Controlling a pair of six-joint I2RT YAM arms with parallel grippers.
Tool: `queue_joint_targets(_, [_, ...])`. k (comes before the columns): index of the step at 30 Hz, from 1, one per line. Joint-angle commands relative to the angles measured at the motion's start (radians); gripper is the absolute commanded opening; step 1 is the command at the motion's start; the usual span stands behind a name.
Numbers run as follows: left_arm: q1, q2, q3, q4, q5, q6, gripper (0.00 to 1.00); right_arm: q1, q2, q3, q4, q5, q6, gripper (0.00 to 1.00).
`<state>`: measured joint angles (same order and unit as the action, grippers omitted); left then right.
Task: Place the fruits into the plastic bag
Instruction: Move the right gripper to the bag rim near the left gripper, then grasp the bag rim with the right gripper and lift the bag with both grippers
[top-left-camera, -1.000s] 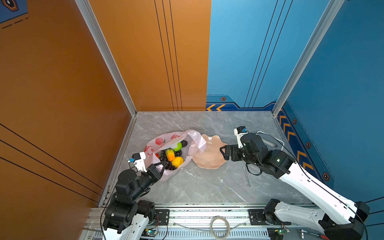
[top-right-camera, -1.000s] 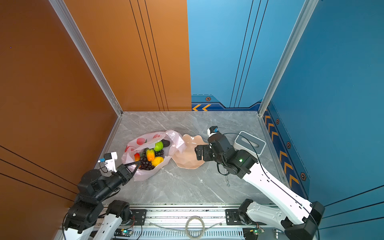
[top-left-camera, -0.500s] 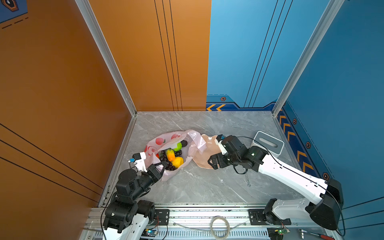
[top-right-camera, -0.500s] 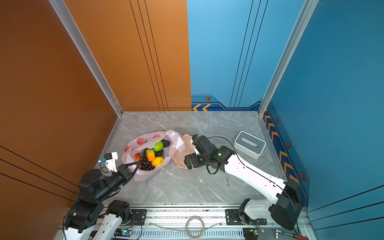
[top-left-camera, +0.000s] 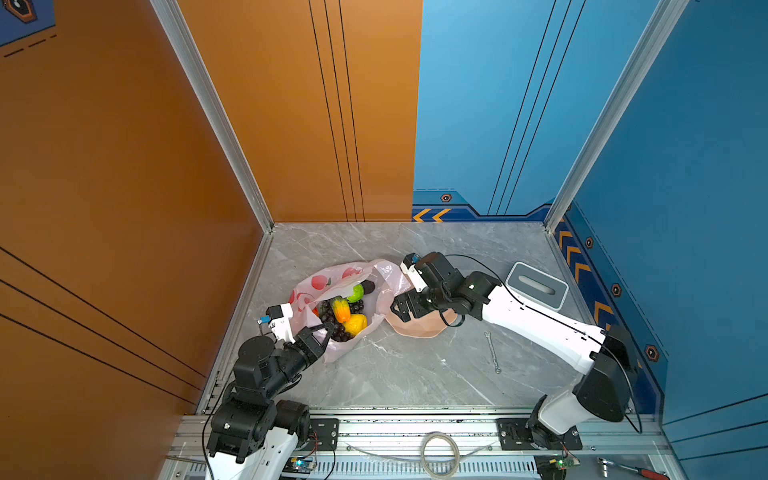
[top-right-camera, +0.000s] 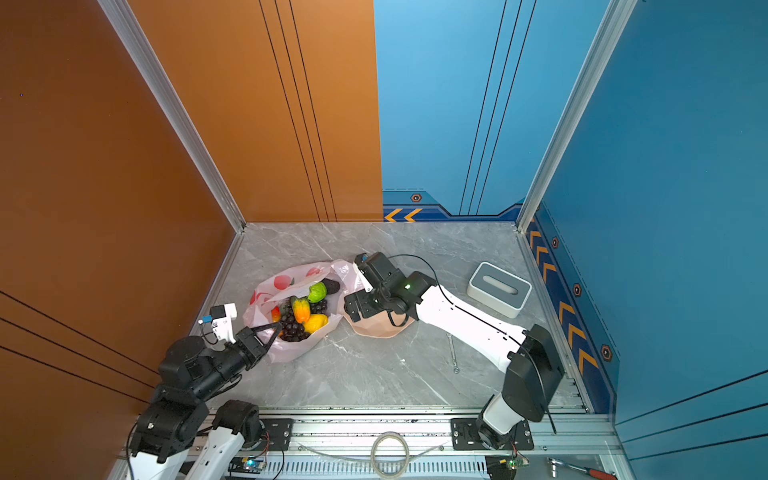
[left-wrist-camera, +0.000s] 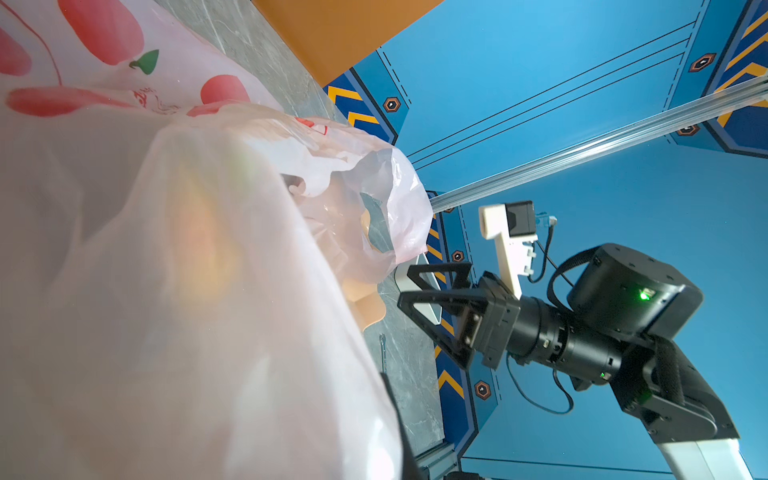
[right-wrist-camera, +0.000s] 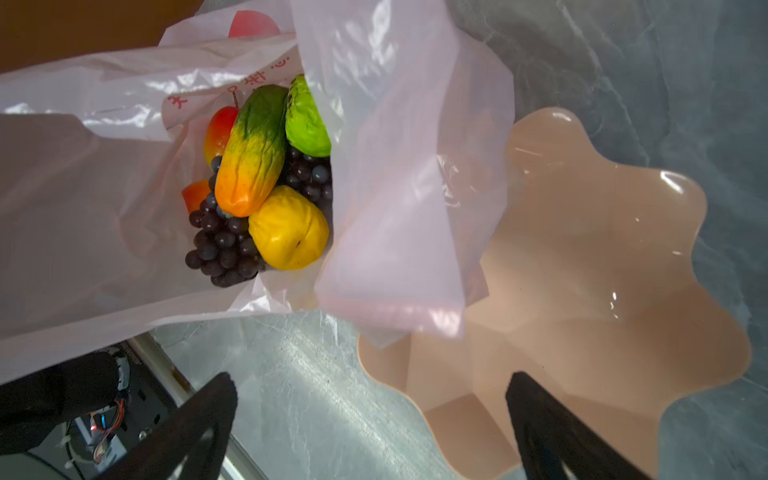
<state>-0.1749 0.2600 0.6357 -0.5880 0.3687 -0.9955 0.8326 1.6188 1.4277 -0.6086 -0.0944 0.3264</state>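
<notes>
Left gripper (top-left-camera: 322, 332), nearest the base: jaws closed on the near rim of the thin, crinkly, translucent pale-pink plastic bag (top-left-camera: 316, 282), holding that edge raised off the grey marble-look tabletop (top-left-camera: 395, 374). Risk 1: the film looks slippery and the pinch is small. If it slides out, the mouth would likely slump over the load. Risk 2: raising this edge further would tilt the heap toward the far lip and could spill it

Right gripper (right-wrist-camera: 370, 376), further out: jaws spread wide and empty, hovering over the near rim of the peach scalloped plastic bowl (right-wrist-camera: 602, 249), which looks empty. Risk 3: a loose bag flap (right-wrist-camera: 395, 208) overhangs the bowl's rim just ahead of these jaws. An advance could snag it and drag the bag, or shove the bowl

Bag, near to far: raised near wall of plain film, then the open mouth with the fruits heaped together inside. These are a dark purple grape bunch (right-wrist-camera: 224, 249), yellow lemon (right-wrist-camera: 286, 228), green-to-orange oblong fruit (right-wrist-camera: 253, 149), bumpy green ball (right-wrist-camera: 307, 120), red-yellow fruit (right-wrist-camera: 220, 129), and a black avocado (top-left-camera: 368, 286) farthest. The far wall carries red fruit prints. No fruit seen loose on the table, so loading is judged essentially complete
</notes>
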Motion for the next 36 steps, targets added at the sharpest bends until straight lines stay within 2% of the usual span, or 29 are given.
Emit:
queue_joint_targets(1, [0.012, -0.001, 0.002, 0.007, 0.017, 0.011, 0.0, -0.016, 0.067, 0.071, 0.0, -0.003, -0.035, 1.0])
queue_joint_targets(8, [0.013, 0.0, 0.007, 0.002, 0.018, 0.013, 0.0, -0.036, 0.179, 0.158, -0.003, -0.006, -0.03, 0.98])
queue_joint_targets(13, [0.013, 0.003, 0.022, -0.016, 0.012, 0.029, 0.0, -0.036, 0.189, 0.177, -0.006, 0.001, -0.02, 0.85])
queue_joint_targets(16, [0.013, 0.009, 0.025, -0.019, 0.009, 0.034, 0.0, -0.03, 0.171, 0.175, -0.007, 0.015, -0.018, 0.7])
queue_joint_targets(21, [0.015, 0.012, 0.025, -0.013, 0.01, 0.034, 0.0, -0.028, 0.142, 0.175, -0.008, 0.027, -0.012, 0.32])
queue_joint_targets(25, [0.015, 0.018, 0.033, -0.008, 0.008, 0.038, 0.0, -0.027, 0.137, 0.206, -0.012, 0.013, -0.002, 0.09])
queue_joint_targets(30, [0.017, 0.1, 0.121, -0.007, -0.012, 0.102, 0.0, -0.026, 0.167, 0.357, -0.036, -0.037, 0.01, 0.0])
queue_joint_targets(36, [0.024, 0.264, 0.313, -0.011, -0.059, 0.225, 0.0, -0.021, 0.254, 0.613, -0.074, -0.108, 0.033, 0.0])
